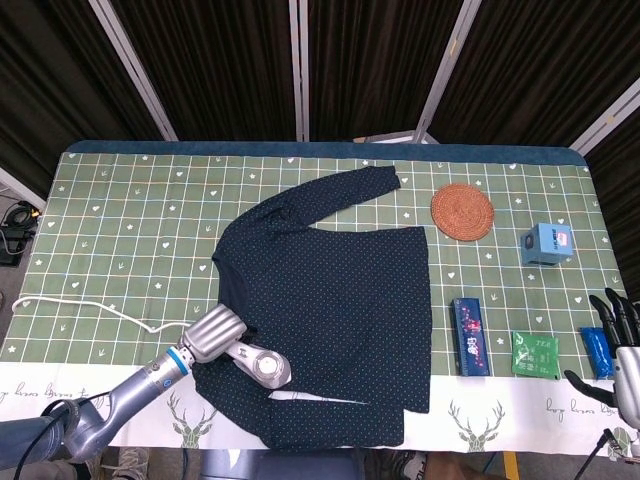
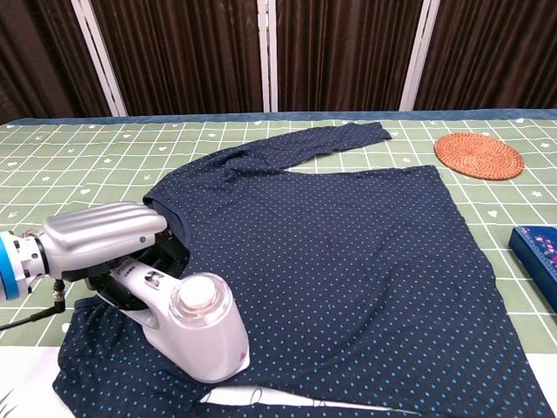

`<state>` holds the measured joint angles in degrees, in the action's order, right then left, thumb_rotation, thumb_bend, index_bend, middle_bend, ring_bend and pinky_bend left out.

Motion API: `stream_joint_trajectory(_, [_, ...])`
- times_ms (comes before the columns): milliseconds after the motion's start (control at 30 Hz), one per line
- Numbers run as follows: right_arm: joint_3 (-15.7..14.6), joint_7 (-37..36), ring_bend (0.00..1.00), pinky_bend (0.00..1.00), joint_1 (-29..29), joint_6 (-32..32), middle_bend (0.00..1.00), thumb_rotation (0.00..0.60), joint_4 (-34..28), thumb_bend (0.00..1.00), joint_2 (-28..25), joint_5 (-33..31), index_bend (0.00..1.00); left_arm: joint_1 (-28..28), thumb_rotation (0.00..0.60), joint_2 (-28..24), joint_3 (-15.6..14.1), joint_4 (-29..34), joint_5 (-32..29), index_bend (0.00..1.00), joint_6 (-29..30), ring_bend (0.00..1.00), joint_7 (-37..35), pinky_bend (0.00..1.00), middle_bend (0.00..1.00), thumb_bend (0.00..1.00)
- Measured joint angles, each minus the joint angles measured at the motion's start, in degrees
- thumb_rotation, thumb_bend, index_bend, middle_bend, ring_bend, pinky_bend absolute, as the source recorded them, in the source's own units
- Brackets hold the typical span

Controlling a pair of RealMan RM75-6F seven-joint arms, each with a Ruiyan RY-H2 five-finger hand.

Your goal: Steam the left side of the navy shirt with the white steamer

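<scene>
The navy dotted shirt (image 1: 330, 300) (image 2: 339, 252) lies flat in the middle of the green checked table, one sleeve stretched toward the far edge. My left hand (image 1: 210, 335) (image 2: 100, 239) grips the handle of the white steamer (image 1: 262, 367) (image 2: 196, 335). The steamer's head presses on the shirt's near left part, close to the table's front edge. My right hand (image 1: 618, 350) hangs open at the far right edge of the head view, fingers spread, holding nothing, well away from the shirt.
A white cord (image 1: 85, 305) trails left from the steamer. A round woven coaster (image 1: 462, 211) (image 2: 479, 155) lies right of the shirt, with a blue box (image 1: 547, 244) beyond it. A long blue packet (image 1: 468, 335), a green packet (image 1: 533, 355) and a blue packet (image 1: 596, 352) lie front right.
</scene>
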<state>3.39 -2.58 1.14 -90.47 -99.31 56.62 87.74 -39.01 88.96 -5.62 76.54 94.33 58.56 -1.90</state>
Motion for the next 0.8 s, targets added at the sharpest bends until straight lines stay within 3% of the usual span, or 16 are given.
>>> stream_joint_trajectory(800, [-0.18, 0.46, 0.00, 0.00, 0.07, -0.24, 0.00, 0.600, -0.24, 0.00, 0.09, 0.54, 0.00, 3.00, 0.600, -2.58, 0.98, -5.78, -2.10, 0.99, 3.18, 0.82, -5.52, 1.00, 0.91, 0.40])
